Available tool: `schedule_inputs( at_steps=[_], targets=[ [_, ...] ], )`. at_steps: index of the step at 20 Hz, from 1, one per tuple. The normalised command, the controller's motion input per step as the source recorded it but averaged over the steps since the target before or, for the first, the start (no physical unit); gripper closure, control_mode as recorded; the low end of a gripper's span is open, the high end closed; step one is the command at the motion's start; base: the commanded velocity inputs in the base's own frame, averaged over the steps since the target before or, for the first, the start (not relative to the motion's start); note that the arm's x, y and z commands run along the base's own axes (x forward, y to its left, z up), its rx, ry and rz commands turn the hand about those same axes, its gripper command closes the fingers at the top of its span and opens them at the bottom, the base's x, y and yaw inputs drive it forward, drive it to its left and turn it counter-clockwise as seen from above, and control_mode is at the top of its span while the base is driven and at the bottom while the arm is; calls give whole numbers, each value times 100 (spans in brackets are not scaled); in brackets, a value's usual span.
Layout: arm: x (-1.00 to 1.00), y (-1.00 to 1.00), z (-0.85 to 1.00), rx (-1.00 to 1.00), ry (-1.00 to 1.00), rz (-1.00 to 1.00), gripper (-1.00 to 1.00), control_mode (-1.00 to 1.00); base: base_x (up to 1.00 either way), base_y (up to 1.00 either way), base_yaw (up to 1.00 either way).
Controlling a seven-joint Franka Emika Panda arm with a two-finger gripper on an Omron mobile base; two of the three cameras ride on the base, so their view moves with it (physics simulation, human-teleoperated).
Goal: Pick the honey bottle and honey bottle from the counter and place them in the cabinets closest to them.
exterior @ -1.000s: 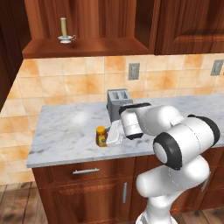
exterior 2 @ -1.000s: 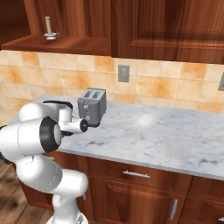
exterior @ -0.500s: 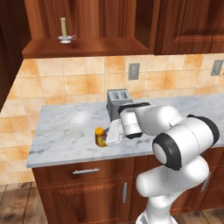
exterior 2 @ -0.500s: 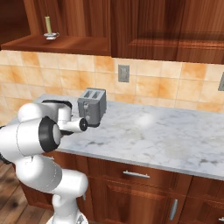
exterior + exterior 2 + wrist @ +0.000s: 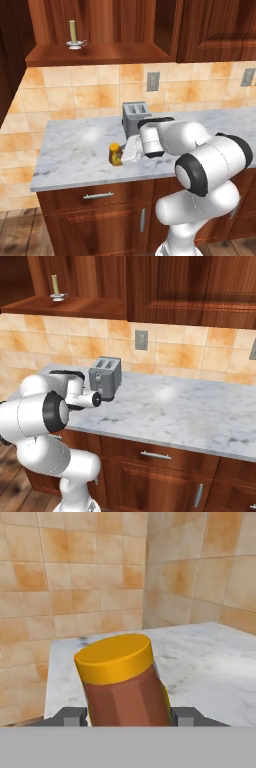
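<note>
The arm is reaching low across the marble counter (image 5: 75, 150), and the gripper (image 5: 126, 154) sits right at the honey bottle (image 5: 115, 154), which stands near the counter's front edge, a little in front and to the left of the toaster (image 5: 134, 116). From the hand's own camera the bottle (image 5: 125, 682) looms large – orange-yellow cap on top, amber-brown body below – and the two grey fingertips (image 5: 70, 716) press against its sides, one at each flank, so the jaws are closed in on the bottle with its body filling the gap between them. The bottle looks slightly tilted in that view, though the camera rolls with the hand, so I can't say whether it really leans. Its base appears to rest on the counter in the left base view. From the right side the white arm's bulk covers the bottle, and the toaster (image 5: 105, 377) stands just past the wrist. Up above, the reddish-brown cabinets (image 5: 215, 30) hang on the wall – a plain wooden shelf ledge (image 5: 100, 54) runs under them with a candle in a small holder (image 5: 74, 36) on it, well apart from the bottle. Tan tiles back the counter, with a grey wall outlet (image 5: 153, 79) above the toaster.
</note>
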Motion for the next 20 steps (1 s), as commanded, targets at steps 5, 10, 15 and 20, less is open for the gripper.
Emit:
schedule_inputs(
  at_steps=[5, 10, 15, 20],
  targets=[
    [0, -7, 52, 9, 4, -16, 100, -100, 0, 0, 0],
    [-1, -2, 75, -1, 31, -13, 100, -100, 0, 0, 0],
    [-2, 0, 95, 0, 27, -4, 100, -100, 0, 0, 0],
    [-1, -8, 74, 0, 3, -2, 100, -100, 0, 0, 0]
  ],
)
